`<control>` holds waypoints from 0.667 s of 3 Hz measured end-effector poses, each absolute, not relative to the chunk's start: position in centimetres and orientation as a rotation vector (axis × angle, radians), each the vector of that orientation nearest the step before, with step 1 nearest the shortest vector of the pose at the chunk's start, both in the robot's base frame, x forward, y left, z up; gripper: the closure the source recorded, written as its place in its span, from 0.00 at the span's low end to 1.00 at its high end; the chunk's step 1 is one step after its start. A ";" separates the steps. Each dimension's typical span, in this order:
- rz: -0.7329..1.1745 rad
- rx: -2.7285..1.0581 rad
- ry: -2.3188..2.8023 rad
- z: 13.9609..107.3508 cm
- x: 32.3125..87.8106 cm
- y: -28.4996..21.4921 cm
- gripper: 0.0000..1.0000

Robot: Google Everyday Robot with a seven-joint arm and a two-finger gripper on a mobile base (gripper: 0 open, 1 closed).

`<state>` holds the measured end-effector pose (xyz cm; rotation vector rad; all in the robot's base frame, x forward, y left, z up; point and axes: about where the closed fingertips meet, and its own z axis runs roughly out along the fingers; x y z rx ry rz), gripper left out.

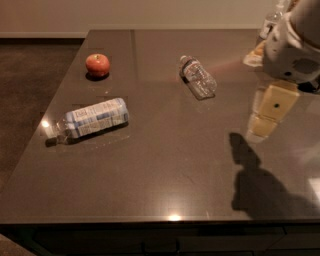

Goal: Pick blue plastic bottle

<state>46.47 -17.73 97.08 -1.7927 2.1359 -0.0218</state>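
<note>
Kitchen-like room, dark polished counter [165,170], apple [97,64] on it, brown carpet [30,75] beyond, pale wall [150,12], pincer [264,125] above counter's right side.

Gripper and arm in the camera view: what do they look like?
The gripper, at the right edge above the table, is pale cream and blocky, in two stacked segments, with a small dark dot on the upper one. The arm above it is a rounded white housing with a darker grey patch. No cables show.
</note>
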 end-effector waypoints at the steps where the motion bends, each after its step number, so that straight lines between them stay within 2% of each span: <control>1: 0.040 -1.829 2.038 96.3 49.1 -13.6 0.00; 2: 0.098 -1.867 1.952 95.7 51.8 -9.3 0.00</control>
